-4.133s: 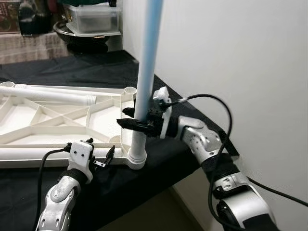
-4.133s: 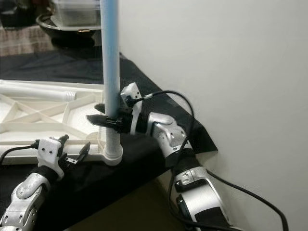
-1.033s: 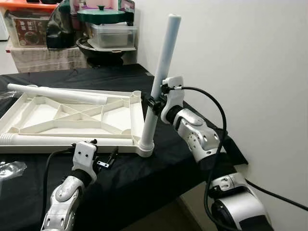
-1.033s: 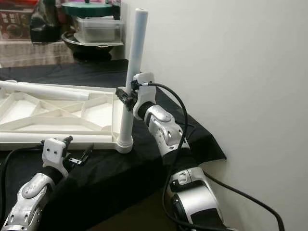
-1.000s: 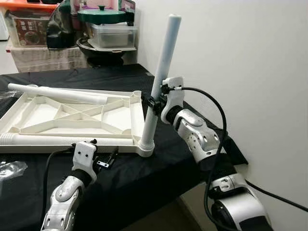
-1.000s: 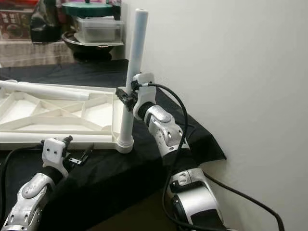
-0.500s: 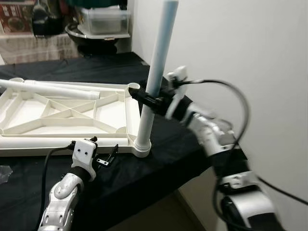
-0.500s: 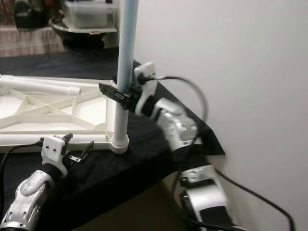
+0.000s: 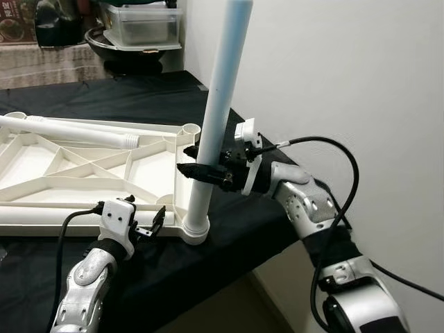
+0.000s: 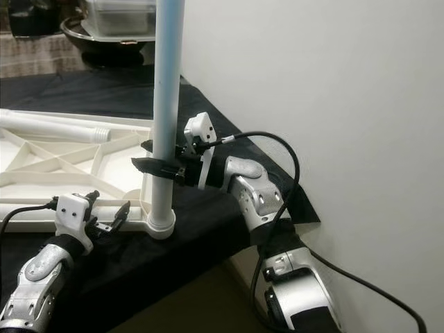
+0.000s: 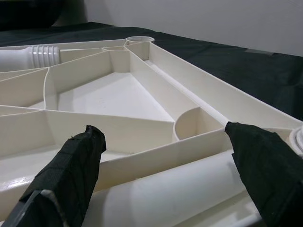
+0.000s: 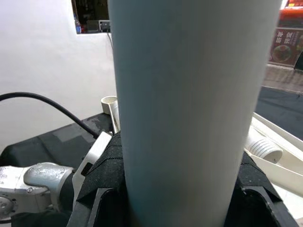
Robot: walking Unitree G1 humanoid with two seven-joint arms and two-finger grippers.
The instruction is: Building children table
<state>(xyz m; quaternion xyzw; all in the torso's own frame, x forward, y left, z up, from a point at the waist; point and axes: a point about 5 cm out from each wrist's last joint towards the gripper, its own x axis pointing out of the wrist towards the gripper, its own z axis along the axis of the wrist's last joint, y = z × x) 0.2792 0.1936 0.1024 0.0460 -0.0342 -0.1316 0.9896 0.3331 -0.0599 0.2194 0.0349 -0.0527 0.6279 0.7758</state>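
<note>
The white table top lies upside down on the black cloth. One white leg stands nearly upright in its near right corner socket. My right gripper is shut on this leg at its lower part; in the right wrist view the leg sits between the black fingers. My left gripper is open at the top's front edge, just left of the socket. Its fingers flank the rim without touching it. A second leg lies across the far side. A third leg lies along the front edge.
The black-clothed table's right corner and front edge are close to the standing leg. A white wall rises just to the right. At the back stand a clear lidded box and a dark bowl.
The camera has shifted closer and lower. My right gripper, still shut on the leg, now sits higher on it and reaches in more level. The left gripper stays by the front edge.
</note>
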